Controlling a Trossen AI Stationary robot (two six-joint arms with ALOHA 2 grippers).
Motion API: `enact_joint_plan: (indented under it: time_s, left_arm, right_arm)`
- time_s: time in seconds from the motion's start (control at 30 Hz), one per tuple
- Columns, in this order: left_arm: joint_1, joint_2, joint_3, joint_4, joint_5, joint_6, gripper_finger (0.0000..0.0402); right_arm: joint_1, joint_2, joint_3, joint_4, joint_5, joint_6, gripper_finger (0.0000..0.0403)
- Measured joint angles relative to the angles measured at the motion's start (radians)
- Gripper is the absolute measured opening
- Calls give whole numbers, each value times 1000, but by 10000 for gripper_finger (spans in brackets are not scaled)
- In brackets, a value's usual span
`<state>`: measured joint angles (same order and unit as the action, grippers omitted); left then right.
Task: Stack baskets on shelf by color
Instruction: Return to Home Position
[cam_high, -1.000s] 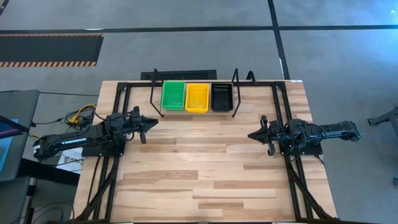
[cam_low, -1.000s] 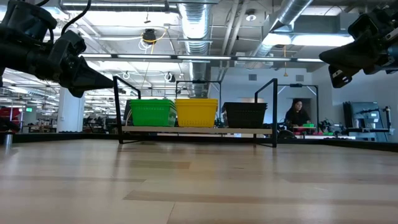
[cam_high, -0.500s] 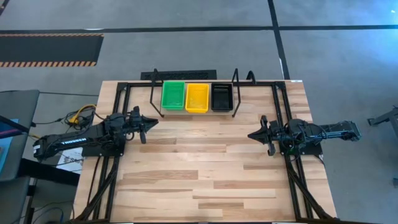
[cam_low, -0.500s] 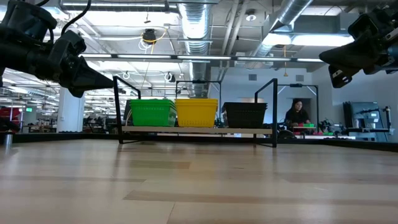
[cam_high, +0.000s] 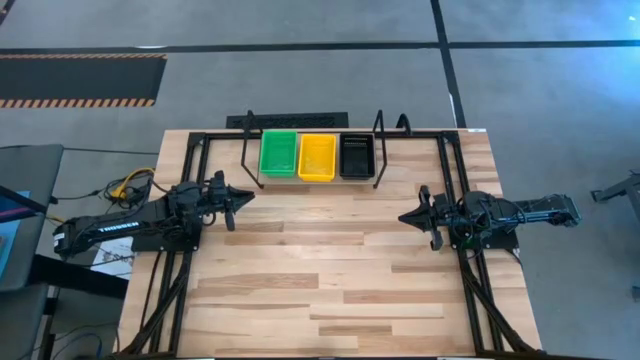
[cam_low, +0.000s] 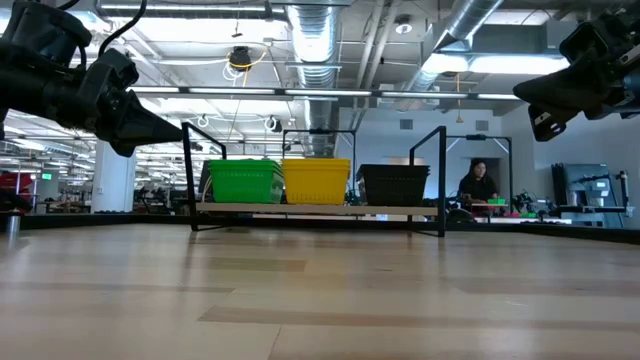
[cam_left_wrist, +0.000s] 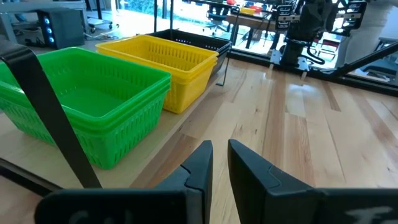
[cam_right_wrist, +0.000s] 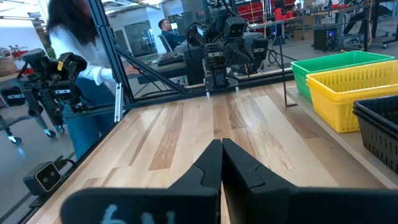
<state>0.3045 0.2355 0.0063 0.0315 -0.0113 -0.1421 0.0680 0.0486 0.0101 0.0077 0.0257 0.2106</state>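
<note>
The baskets sit in three stacks side by side on the shelf (cam_high: 372, 165) at the table's far edge: green (cam_high: 278, 154), yellow (cam_high: 317, 157), black (cam_high: 356, 156). The low view shows the green stack (cam_low: 244, 181), the yellow stack (cam_low: 316, 180) and the black stack (cam_low: 394, 184) resting by their bottoms on the shelf board (cam_low: 320, 210). My left gripper (cam_high: 245, 196) (cam_left_wrist: 219, 149) hovers at the table's left side, with only a narrow slit between its fingers. My right gripper (cam_high: 403, 216) (cam_right_wrist: 221, 144) hovers at the right side, shut. Both hold nothing.
The black tube frame (cam_high: 455, 200) that carries the arms runs along both table sides and the far edge. The wooden tabletop (cam_high: 320, 260) lies bare between the arms and toward the near edge. A person (cam_low: 478, 185) sits in the room beyond the table.
</note>
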Motion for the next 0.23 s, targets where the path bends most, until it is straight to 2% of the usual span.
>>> enact_joint_plan:
  time_s: [0.23]
  left_arm:
    - [0,0,0,0,0,0,38]
  right_arm:
    - [0,0,0,0,0,0,28]
